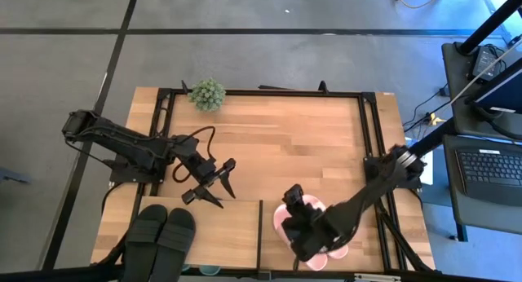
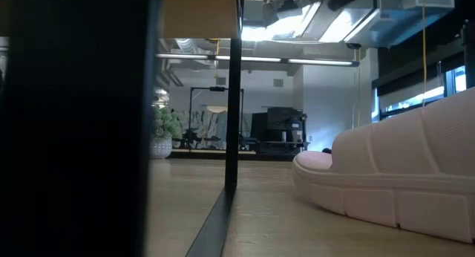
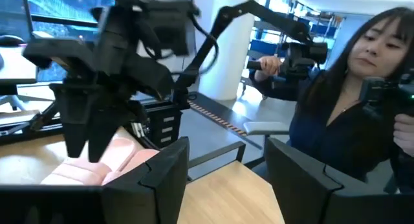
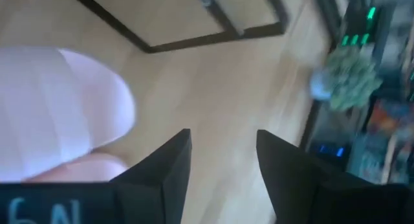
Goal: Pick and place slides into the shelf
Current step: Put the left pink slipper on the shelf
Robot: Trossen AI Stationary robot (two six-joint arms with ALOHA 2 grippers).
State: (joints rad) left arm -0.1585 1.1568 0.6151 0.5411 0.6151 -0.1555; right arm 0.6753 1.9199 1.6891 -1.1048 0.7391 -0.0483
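The light pink slides [image 1: 326, 243] lie side by side on the wood right of the shelf's black divider [image 1: 261, 233]; the low view shows one pink slide [image 2: 401, 175] resting on its sole. My right gripper [image 1: 295, 202] hovers over them, open, its fingers [image 4: 223, 153] beside the pink strap [image 4: 58, 107] and around bare wood. A dark pair of slides [image 1: 159, 233] lies on the shelf board [image 1: 220, 233] left of the divider. My left gripper [image 1: 210, 188] is open above the table just beyond the shelf's far edge, holding nothing. The third pair, teal, is partly in view at the shelf board's near edge.
A small potted plant [image 1: 206, 94] stands at the table's far edge. A black frame [image 1: 363, 143] runs round the tabletop. In the left wrist view a person [image 3: 349, 101] stands beyond the table holding control handles. Bare wood lies between the plant and the shelf.
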